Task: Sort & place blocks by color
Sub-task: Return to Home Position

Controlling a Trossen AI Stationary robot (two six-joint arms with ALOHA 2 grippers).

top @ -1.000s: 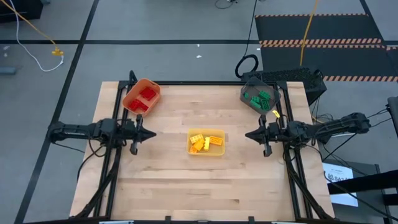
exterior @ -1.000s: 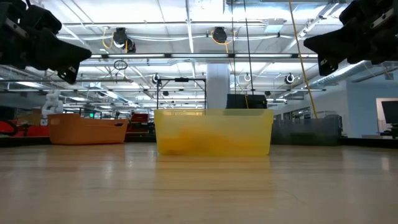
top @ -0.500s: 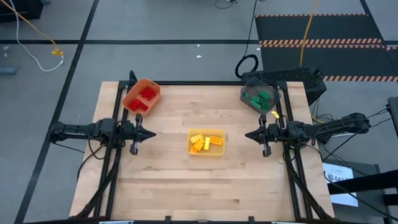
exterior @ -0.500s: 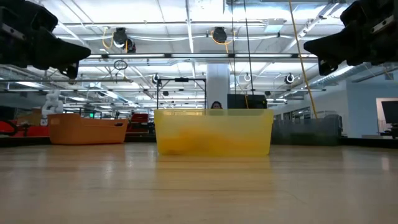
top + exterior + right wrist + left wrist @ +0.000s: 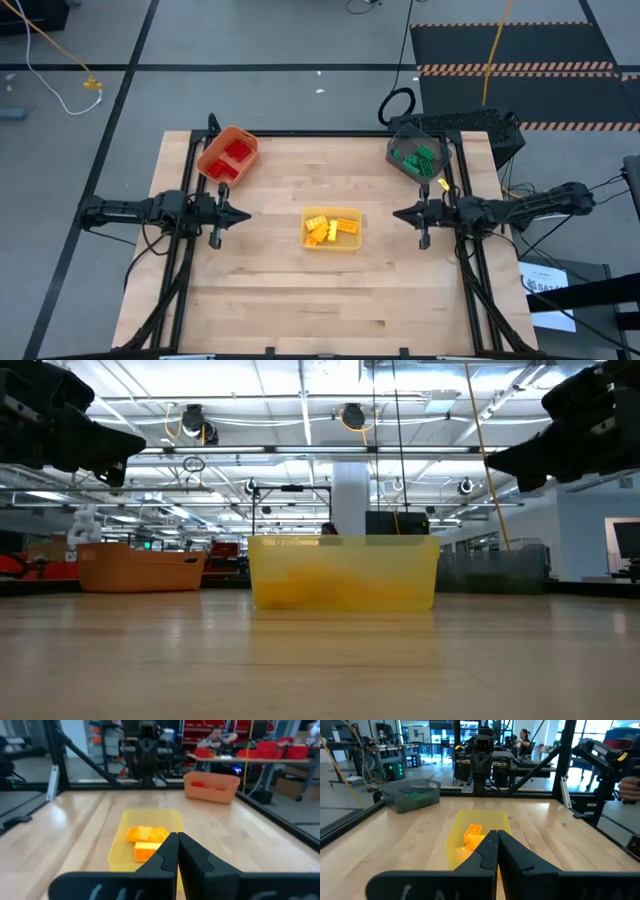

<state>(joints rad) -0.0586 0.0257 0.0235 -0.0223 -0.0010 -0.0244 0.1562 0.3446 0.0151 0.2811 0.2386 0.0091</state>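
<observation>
1. high view: the left gripper (image 5: 240,213) sits at the left middle of the frame, over the left edge of the table (image 5: 300,300), pointing right. the right gripper (image 5: 398,213) sits at the right middle, over the right edge, pointing left. they face each other on one line across the frame.
2. in the left wrist view the left fingers (image 5: 485,852) are pressed together at the tips with nothing between them. the right wrist view shows the same for the right fingers (image 5: 167,851): closed and empty.
3. the blocks all lie in bins. the red blocks (image 5: 236,153) are in the orange bin (image 5: 212,148) at the table's upper left. the green blocks (image 5: 416,156) are in the dark bin (image 5: 392,150) at its upper right. the yellow blocks (image 5: 328,229) are in the yellow bin (image 5: 332,210) at the centre. no block shows on the bare wood.
4. a yellow bit (image 5: 441,183) lies just below the dark bin, beside the right arm. it is too small to tell whether it is a block.
5. the yellow bin lies straight ahead of each gripper, between the two, with its long axis on that same left-right line. the right arm looks nearer to it. the orange bin is just above the left gripper in the frame, and the dark bin is just above the right.
6. in the low view both grippers hang in the upper corners, well above the wood, apart from the yellow bin at the centre.
7. the sorting looks done. nothing ahead seems to call for a grasp, and both arms look parked or close to it.
</observation>
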